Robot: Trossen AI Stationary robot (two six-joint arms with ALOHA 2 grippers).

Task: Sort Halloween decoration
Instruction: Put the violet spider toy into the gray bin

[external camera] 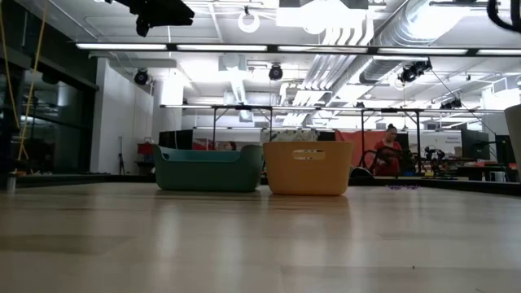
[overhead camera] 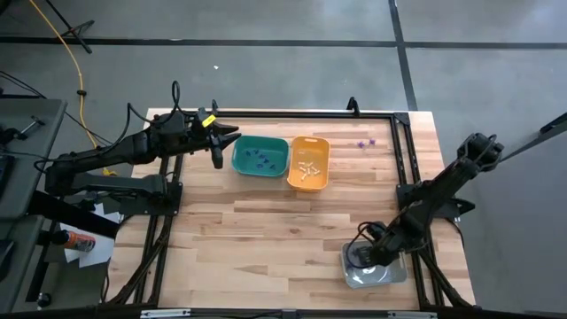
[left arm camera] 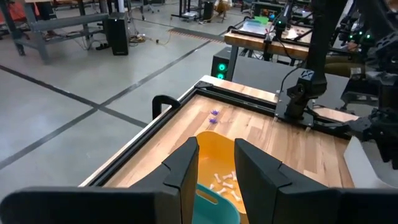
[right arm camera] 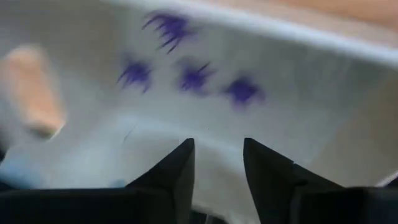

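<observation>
Several purple spider-like trinkets (right arm camera: 194, 78) lie on the floor of a grey bin (overhead camera: 385, 275) at the table's near right. My right gripper (right arm camera: 217, 162) points down into this bin, open, with nothing between its fingers. A green bin (overhead camera: 260, 157) holds purple trinkets (overhead camera: 260, 159). Beside it, an orange bin (overhead camera: 308, 162) holds whitish trinkets (left arm camera: 224, 182). Two purple trinkets (overhead camera: 366, 143) lie loose on the table at the far right. My left gripper (left arm camera: 214, 168) hovers open above the green bin's left end.
A black frame (overhead camera: 403, 151) runs along the table's far and right edges. Bare wood spreads across the table's middle and near left (overhead camera: 257, 239). Beyond the table a person in red (external camera: 389, 150) sits among workbenches.
</observation>
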